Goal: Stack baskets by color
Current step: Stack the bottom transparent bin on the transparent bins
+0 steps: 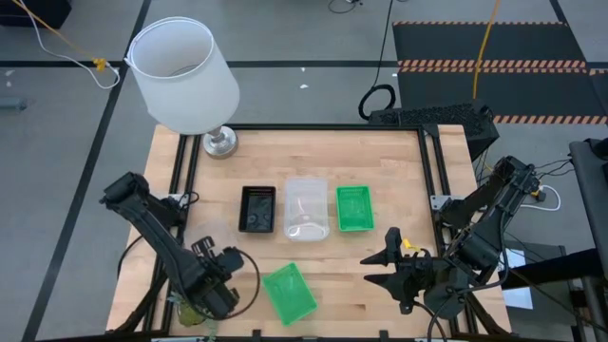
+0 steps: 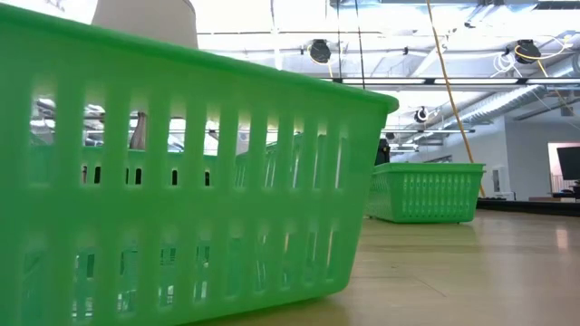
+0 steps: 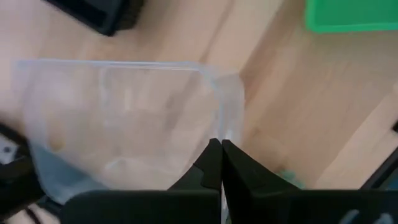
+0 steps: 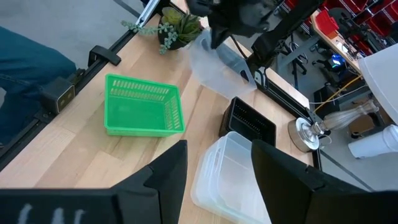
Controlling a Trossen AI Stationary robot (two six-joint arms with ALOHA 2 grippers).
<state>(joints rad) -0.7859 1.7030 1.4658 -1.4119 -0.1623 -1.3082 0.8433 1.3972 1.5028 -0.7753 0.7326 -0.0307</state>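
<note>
While my left gripper (image 3: pixel 221 144) is clamping shut on the rim of a clear basket (image 3: pixel 124 118), I am taking the step in hand to be the carry of this basket to its own colour. The thin wall is sitting pinched between my two fingers at a corner, and the rest of the basket is hanging out ahead of the gripper. It is tilting rather than sitting level, and as far as I can judge it is hanging clear of the table (image 1: pixel 399 161).

Ahead of the gripper, beyond the held basket, the clear stack (image 1: pixel 306 209) is waiting in the middle of a row. The black basket (image 1: pixel 257 209) is lying on one side of it and a green basket (image 1: pixel 354 207) on the other. A second green basket (image 1: pixel 289 292) is lying loose just beside the gripper, nearer than the row, so green is not finished either.

The next move, I am thinking, is calling for a swing over the clear stack. After that I should level the basket, square it with the one beneath, lower it until it nests, and only then let go. Held by one corner, the light plastic could twist and catch on the stack's rim.

My right gripper (image 1: pixel 385 268) is hanging with its fingers wide and holding nothing, on the far side of the loose green basket.
</note>
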